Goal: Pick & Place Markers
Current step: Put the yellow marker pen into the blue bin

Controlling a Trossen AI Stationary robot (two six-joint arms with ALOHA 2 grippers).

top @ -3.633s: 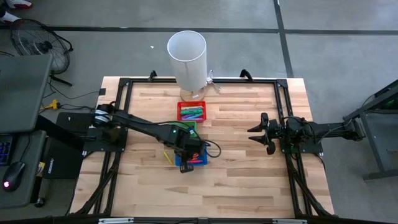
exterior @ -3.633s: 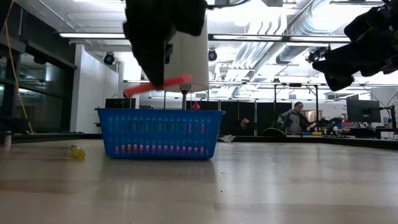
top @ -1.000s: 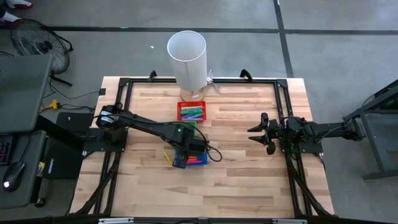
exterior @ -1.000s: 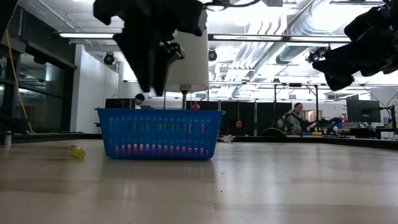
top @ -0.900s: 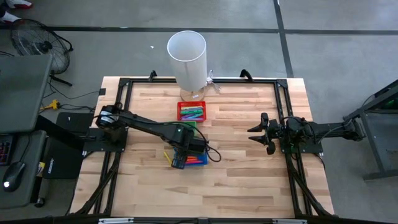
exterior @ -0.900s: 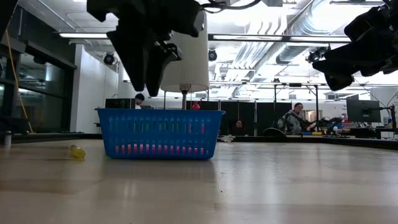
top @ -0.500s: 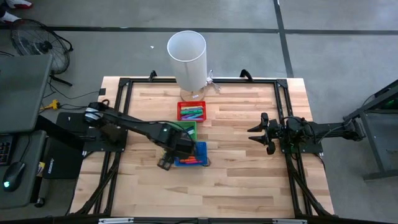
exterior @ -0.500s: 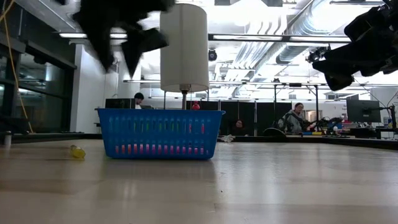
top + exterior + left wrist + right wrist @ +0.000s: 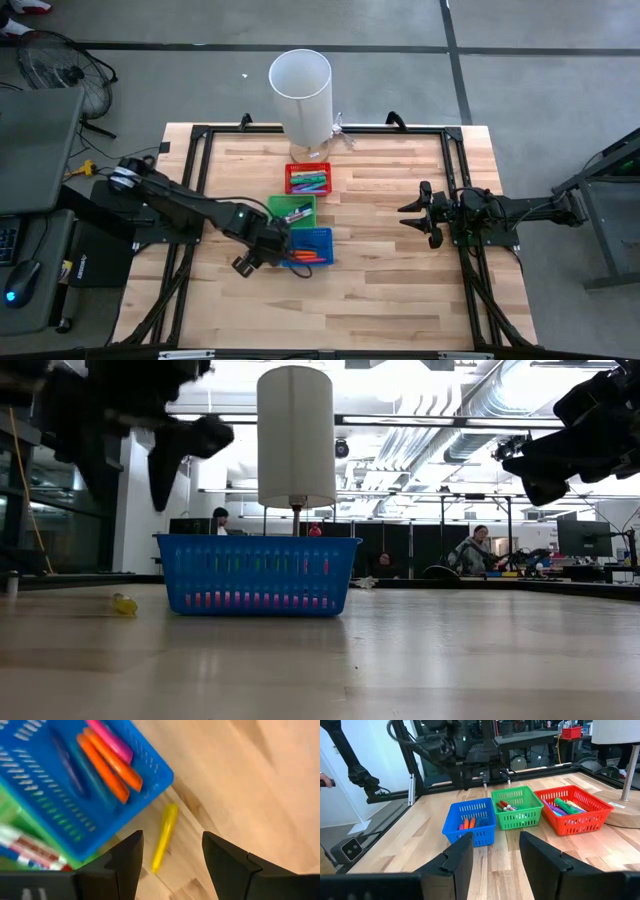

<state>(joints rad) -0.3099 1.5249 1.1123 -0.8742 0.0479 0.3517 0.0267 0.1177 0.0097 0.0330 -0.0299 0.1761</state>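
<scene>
A yellow marker (image 9: 164, 837) lies flat on the wood beside the blue bin (image 9: 75, 815), at the bin's left in the low view (image 9: 124, 603). My left gripper (image 9: 245, 263) hangs open above that marker, its fingers (image 9: 127, 860) standing apart on either side without touching it. Orange and pink markers (image 9: 107, 760) lie in the blue bin (image 9: 308, 246). More markers lie in the green bin (image 9: 295, 210) and the red bin (image 9: 310, 180). My right gripper (image 9: 418, 214) waits open at the table's right, raised above it (image 9: 495, 845).
A tall white cylinder (image 9: 300, 95) stands on a round base at the table's far edge, behind the red bin. Black frame rails (image 9: 195, 200) run along the table's sides. Bare wood lies near and to the left of the bins. People show in the room beyond (image 9: 478, 550).
My left gripper has swung from above the blue bin toward the table's left edge and now stands over the yellow marker beside the bin. A few seconds ago it held a red-orange marker over the bin; its fingers now hold nothing.
</scene>
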